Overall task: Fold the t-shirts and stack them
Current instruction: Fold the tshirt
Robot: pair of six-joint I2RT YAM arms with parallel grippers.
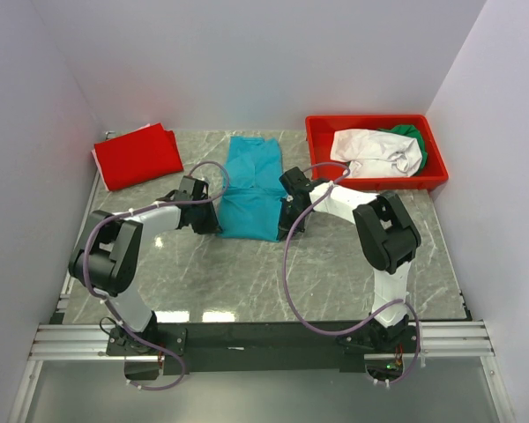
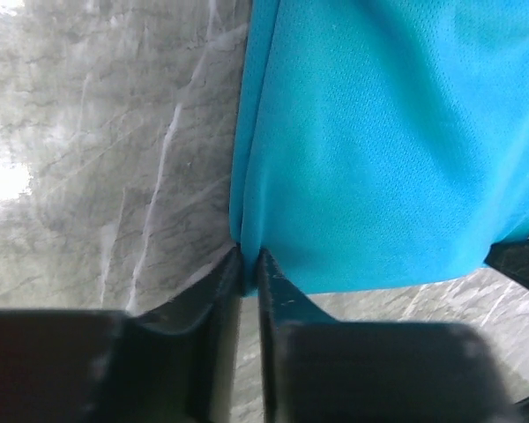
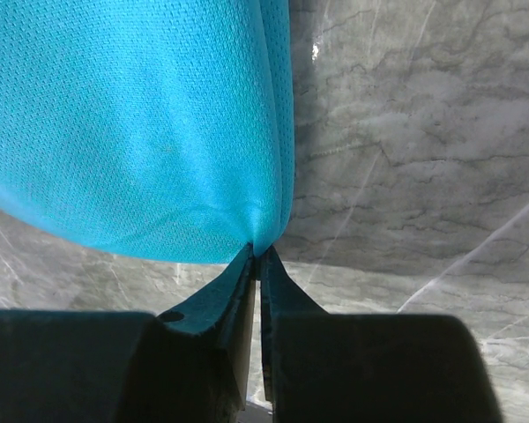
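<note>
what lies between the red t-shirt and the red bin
The teal t-shirt lies between the red t-shirt and the red bin; the top view shows it.

The teal t-shirt (image 2: 379,150) runs off-frame beyond my jaws; its pinched edges vanish inside my left gripper (image 2: 249,263) and right gripper (image 3: 257,254).

Grey marble-pattern tabletop (image 1: 247,273) fills centre. Plain white back wall (image 1: 264,53) across top; side walls at left, right edges. Aluminium rail (image 1: 70,339) along bottom. Even light.
</note>
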